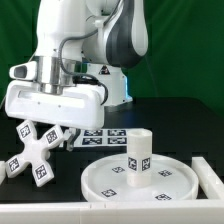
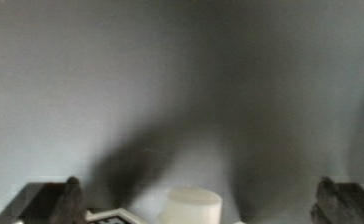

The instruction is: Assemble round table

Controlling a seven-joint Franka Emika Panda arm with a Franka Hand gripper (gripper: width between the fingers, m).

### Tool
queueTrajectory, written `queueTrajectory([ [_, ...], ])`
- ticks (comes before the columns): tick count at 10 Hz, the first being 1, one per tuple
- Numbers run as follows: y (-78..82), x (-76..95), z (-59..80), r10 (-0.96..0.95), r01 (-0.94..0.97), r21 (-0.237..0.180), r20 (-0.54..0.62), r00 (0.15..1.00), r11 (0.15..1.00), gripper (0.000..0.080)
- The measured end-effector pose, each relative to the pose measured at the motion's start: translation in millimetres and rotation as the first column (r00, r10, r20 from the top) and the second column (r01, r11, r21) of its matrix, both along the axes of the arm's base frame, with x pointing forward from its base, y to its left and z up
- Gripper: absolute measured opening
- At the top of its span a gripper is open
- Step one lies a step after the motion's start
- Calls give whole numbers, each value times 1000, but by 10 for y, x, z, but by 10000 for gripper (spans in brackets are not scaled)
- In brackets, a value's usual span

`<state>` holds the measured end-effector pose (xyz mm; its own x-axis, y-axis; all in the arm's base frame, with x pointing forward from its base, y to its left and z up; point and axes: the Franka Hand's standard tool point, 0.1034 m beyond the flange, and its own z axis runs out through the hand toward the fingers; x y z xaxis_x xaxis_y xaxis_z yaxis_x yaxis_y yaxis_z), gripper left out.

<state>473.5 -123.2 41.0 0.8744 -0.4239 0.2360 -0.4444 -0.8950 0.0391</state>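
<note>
The hand (image 1: pixel 48 130) hangs low over the black tabletop (image 1: pixel 178 128), near its front edge at the exterior view's left. Its fingers (image 2: pixel 51 202) are spread wide and released. Just beneath them the white plastic cross-shaped piece (image 1: pixel 35 158) with square tags stands tilted. In the blurred wrist view its round white peg sits between the fingers, touching neither. The large round rimmed white disc (image 1: pixel 105 180) lies by the front edge toward the exterior view's right. The short thick white cylinder (image 1: pixel 138 152) stands upright on it. The marker board (image 1: pixel 97 135) lies behind them.
</note>
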Motion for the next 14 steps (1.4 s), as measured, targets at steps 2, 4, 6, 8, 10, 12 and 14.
queueTrajectory([
  [2,267,1,140,-25,28,88,-34,999,996,649],
  [4,323,18,345,-33,40,152,-46,998,988,649],
  [6,247,65,481,-42,61,221,-90,995,973,649],
  [8,95,296,661,-19,44,244,-105,994,969,649],
  [10,-16,540,807,81,-59,217,-93,992,974,649],
  [12,62,625,684,239,-217,187,-104,965,958,649],
  [14,69,605,626,280,-256,187,-112,953,948,649],
])
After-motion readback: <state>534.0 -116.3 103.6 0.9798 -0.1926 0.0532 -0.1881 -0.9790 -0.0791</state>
